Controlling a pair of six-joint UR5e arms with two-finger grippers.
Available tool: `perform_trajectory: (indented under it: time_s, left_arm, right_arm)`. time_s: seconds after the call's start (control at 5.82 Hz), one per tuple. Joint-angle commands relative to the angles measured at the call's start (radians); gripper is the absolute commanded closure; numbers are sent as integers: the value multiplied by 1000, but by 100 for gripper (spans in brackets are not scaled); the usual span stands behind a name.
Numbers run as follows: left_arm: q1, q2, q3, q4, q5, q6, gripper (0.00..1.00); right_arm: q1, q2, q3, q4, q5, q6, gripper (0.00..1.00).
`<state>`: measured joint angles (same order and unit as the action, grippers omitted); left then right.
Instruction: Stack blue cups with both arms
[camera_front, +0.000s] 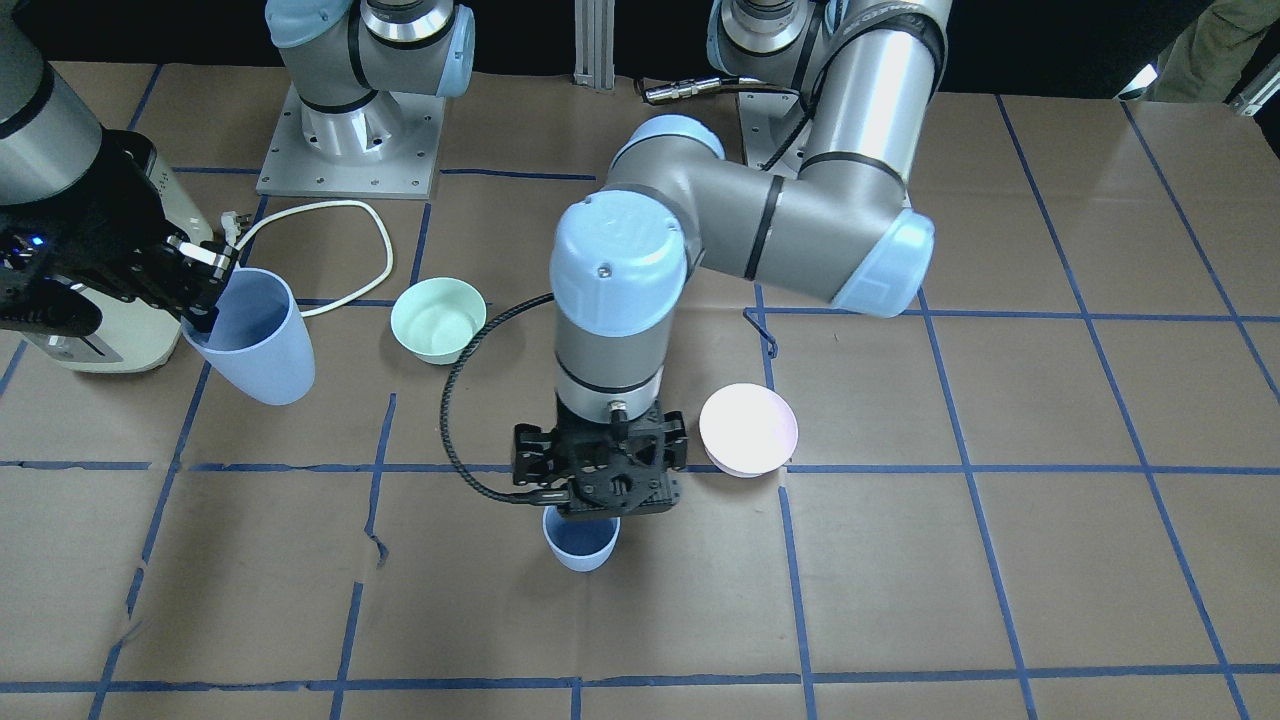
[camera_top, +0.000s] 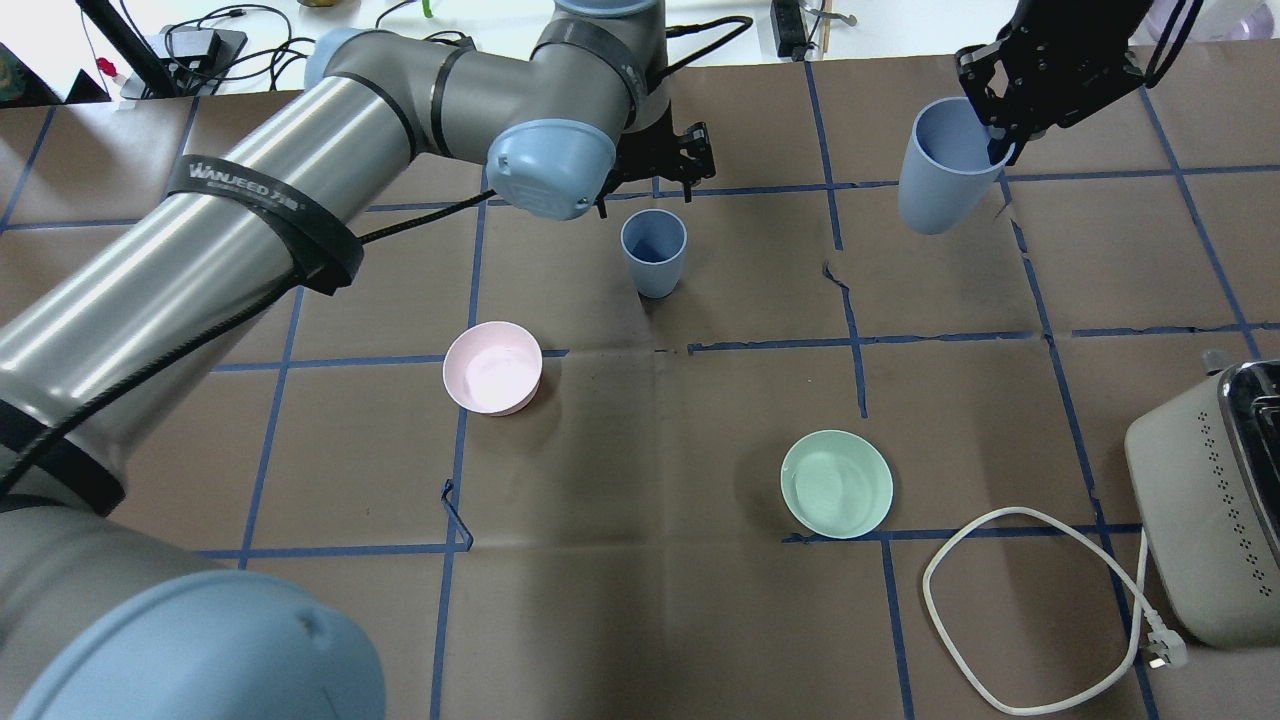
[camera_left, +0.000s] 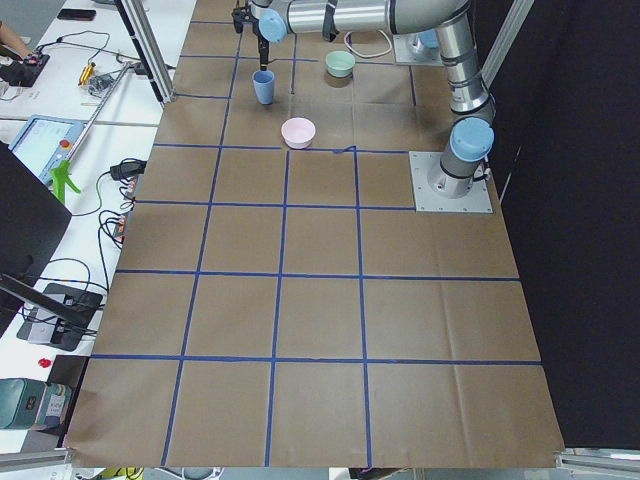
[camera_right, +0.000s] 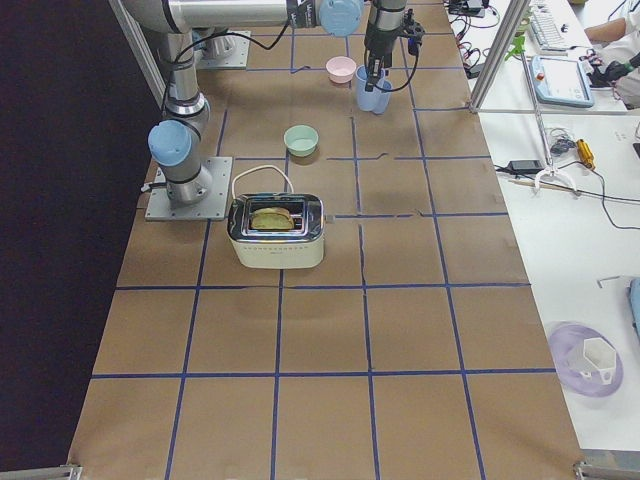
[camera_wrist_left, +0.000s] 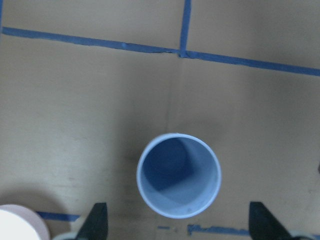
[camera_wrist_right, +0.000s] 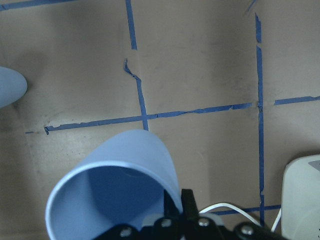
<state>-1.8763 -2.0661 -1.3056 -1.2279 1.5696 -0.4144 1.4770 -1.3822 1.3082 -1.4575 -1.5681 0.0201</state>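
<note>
Brown papered table (camera_top: 650, 620), taped grid. We log the right gripper (camera_front: 203, 297) pinching the rim of the lifted blue cup (camera_front: 258, 345), which is tilted. The second cup (camera_top: 653, 252) stands upright, well apart, directly under the left gripper (camera_front: 597, 485), whose jaws are spread.

A paper-covered table (camera_left: 320, 330) gridded with blue tape (camera_wrist_left: 187, 25), beside a black curtain (camera_left: 580, 200).

Pink bowl (camera_top: 492, 367), mint-green bowl (camera_top: 836, 484) and toaster (camera_top: 1210, 500) stand well apart on the table (camera_top: 650, 600).
</note>
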Motion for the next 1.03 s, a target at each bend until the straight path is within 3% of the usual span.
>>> perform_trajectory:
  time_s: [0.0, 0.34, 0.52, 0.86]
  left_arm:
    - [115, 121, -3, -187, 0, 196, 2]
    - [182, 269, -4, -359, 0, 276, 2]
    - [219, 365, -44, -439, 6, 351, 2]
    - [255, 441, -133, -424, 12, 352, 2]
  right_arm:
    - [22, 56, -67, -56, 10, 79, 93]
    - [194, 240, -293, -52, 10, 282, 93]
    - [274, 300, -353, -50, 13, 384, 93]
    - [379, 333, -359, -61, 20, 512, 93]
